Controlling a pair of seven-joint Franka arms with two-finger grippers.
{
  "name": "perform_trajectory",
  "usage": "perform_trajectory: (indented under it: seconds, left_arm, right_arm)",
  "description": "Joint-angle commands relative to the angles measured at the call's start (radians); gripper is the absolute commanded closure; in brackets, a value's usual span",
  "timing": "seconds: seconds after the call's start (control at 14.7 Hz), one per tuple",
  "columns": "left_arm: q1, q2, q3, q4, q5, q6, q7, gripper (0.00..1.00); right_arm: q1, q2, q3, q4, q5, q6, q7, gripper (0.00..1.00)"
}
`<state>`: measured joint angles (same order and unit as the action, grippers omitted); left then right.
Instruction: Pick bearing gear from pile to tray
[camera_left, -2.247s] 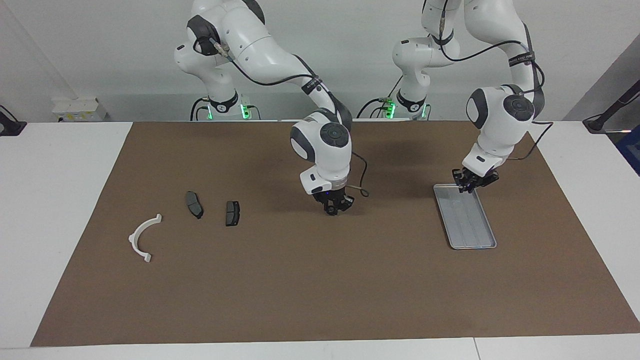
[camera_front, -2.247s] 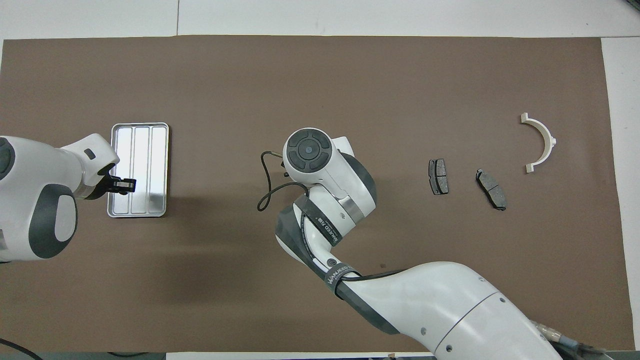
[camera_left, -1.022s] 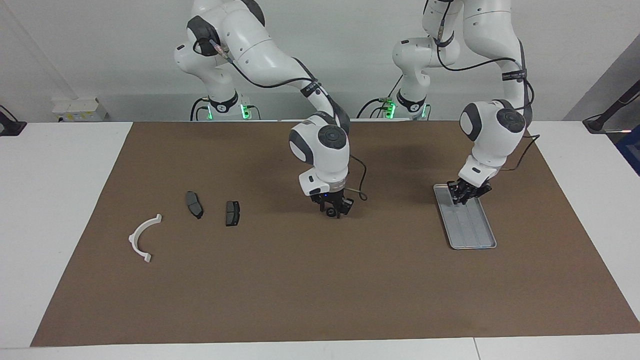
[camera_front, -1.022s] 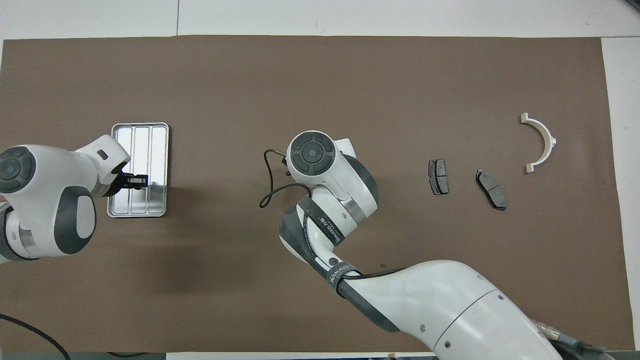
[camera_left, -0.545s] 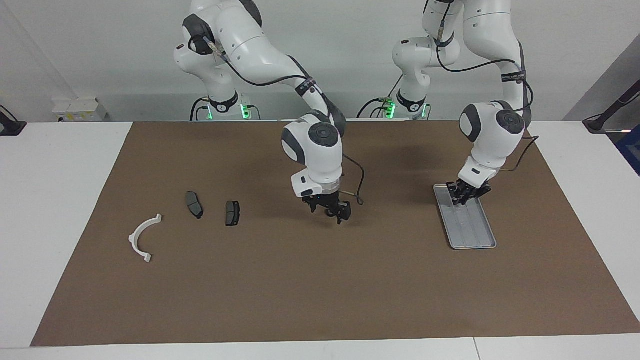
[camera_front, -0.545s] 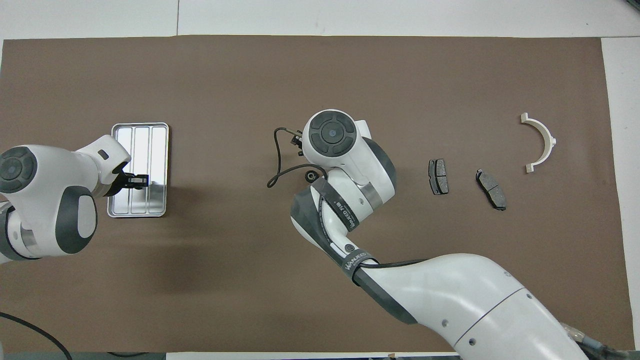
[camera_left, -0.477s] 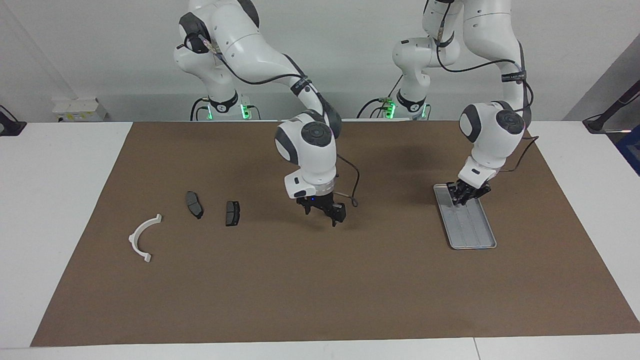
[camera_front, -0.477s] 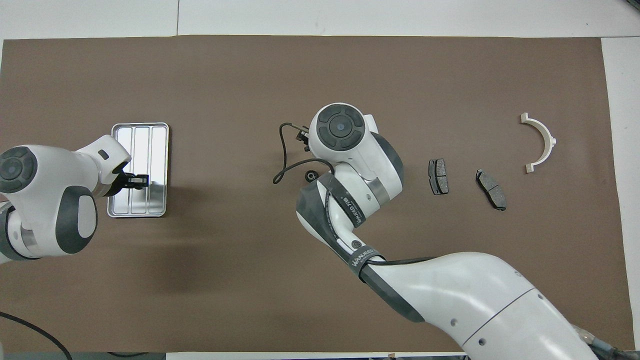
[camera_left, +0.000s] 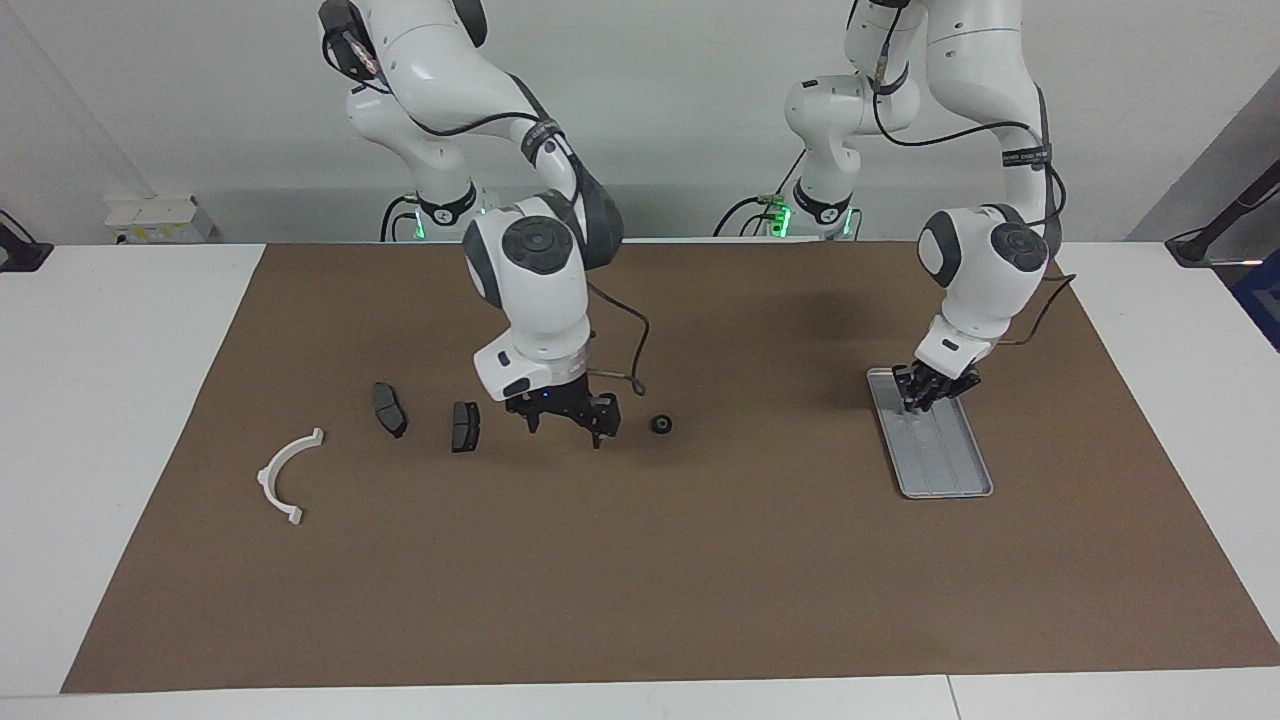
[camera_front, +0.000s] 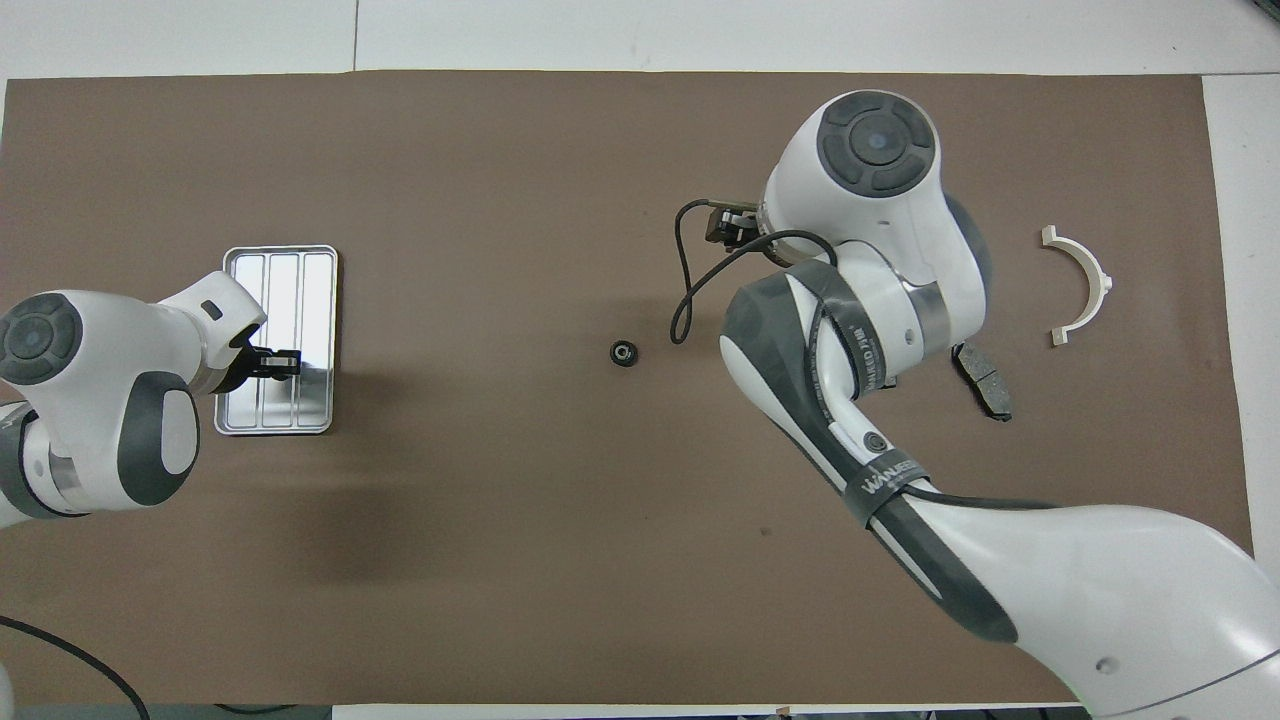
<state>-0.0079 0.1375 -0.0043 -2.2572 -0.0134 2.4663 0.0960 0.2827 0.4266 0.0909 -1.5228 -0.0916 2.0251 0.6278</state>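
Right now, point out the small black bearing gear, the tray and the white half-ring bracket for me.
bearing gear (camera_left: 660, 425), facing view, on its round top, alone on the mat.
tray (camera_front: 282, 280), overhead view, on its bare ridged floor.
white half-ring bracket (camera_left: 277, 473), facing view, on the middle of its curved arc.

Silver ridged tray (camera_left: 955, 478); brown mat (camera_left: 640, 580) (plain).

Bare mat (camera_left: 780, 420) betw. bearing gear (camera_left: 660, 425) & tray (camera_left: 975, 470); left gripper (camera_left: 915, 395) sits over tray's near end.
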Motion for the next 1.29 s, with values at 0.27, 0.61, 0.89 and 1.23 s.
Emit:
perform_trajectory:
  seconds: [0.27,0.61,0.89,1.23]
  left_arm:
    - [-0.007,0.002,0.003,-0.018,-0.017,0.031,-0.002,1.00]
    - [-0.007,0.004,0.003,-0.018,-0.017,0.030,-0.002,1.00]
    - [-0.007,0.007,0.003,-0.013,-0.017,0.019,0.004,0.29]
    - [-0.029,0.007,0.003,0.024,-0.017,-0.025,-0.002,0.11]
  right_arm:
    - [-0.189,-0.075,0.015,-0.016,-0.002,-0.066,-0.472,0.00]
    - [-0.247,-0.114,0.015,-0.019,0.000,-0.103,-0.600,0.00]
    - [-0.266,-0.117,0.017,-0.026,0.001,-0.105,-0.629,0.00]
    - [-0.275,-0.118,0.017,-0.025,0.030,-0.111,-0.688,0.00]
